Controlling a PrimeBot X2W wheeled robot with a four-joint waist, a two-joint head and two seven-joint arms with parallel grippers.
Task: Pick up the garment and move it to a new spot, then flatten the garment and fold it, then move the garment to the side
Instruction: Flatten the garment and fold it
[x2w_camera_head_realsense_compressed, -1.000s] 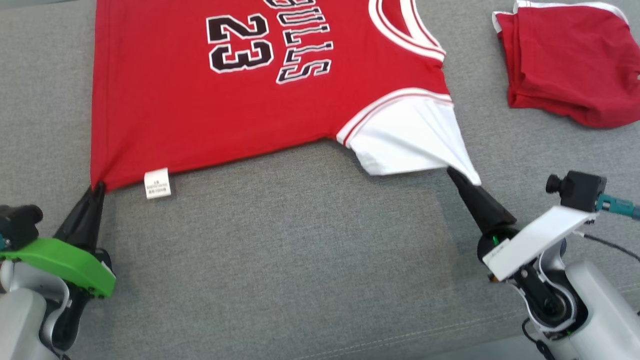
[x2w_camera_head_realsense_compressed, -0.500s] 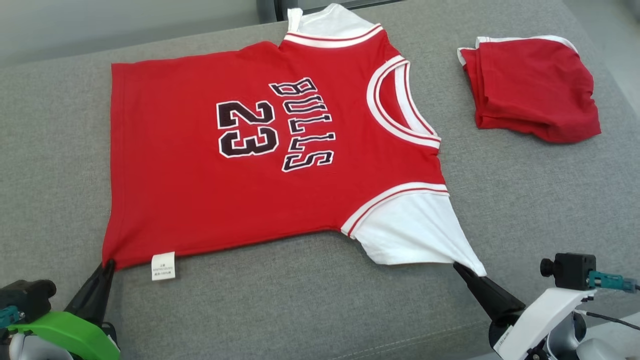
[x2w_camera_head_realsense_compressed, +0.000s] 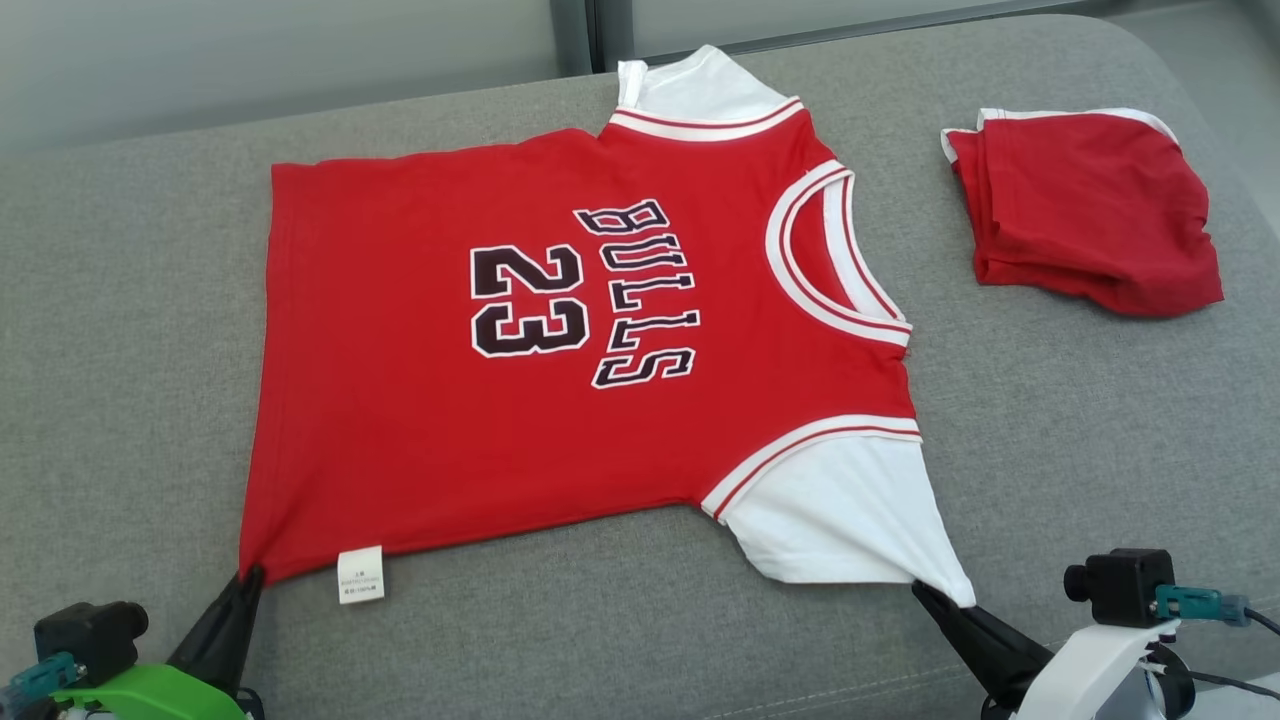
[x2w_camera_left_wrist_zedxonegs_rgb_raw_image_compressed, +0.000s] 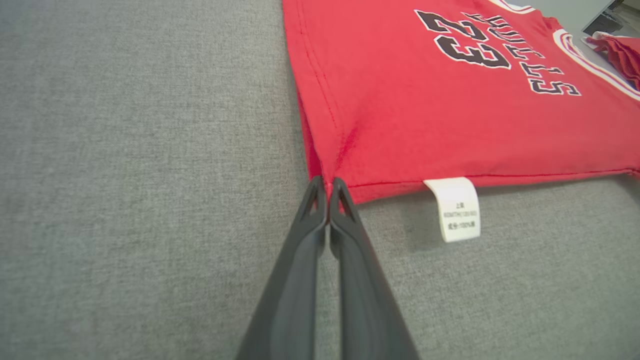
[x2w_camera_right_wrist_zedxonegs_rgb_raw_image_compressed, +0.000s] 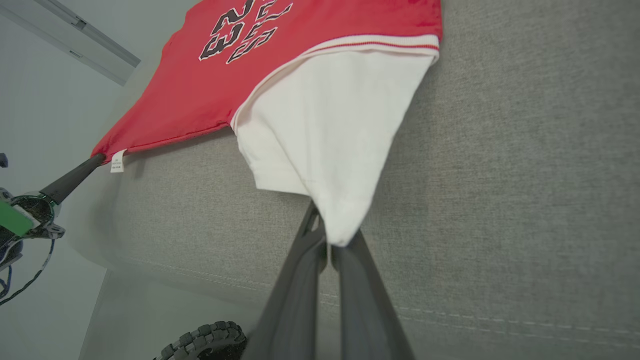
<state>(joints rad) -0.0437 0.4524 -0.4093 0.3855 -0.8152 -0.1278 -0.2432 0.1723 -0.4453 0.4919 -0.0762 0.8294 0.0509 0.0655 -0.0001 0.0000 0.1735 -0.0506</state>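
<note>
The red short-sleeved jersey (x2w_camera_head_realsense_compressed: 560, 400), made of cotton with white sleeves and the black lettering "BULLS 23", lies spread flat with its front side up on the grey woven fabric cushion (x2w_camera_head_realsense_compressed: 620, 620). Its neck opening is toward the robot's right and its hem toward the left. The left gripper (x2w_camera_head_realsense_compressed: 247, 580) has its two dark fingers pressed together on the near hem corner of the jersey, just beside the small white care label (x2w_camera_head_realsense_compressed: 360, 575). The right gripper (x2w_camera_head_realsense_compressed: 922, 592) is closed on the tip of the near white sleeve, which is drawn out into a point. A folded red cloth with white edge (x2w_camera_head_realsense_compressed: 1090, 210) lies apart from the jersey, at the far right of the cushion
</note>
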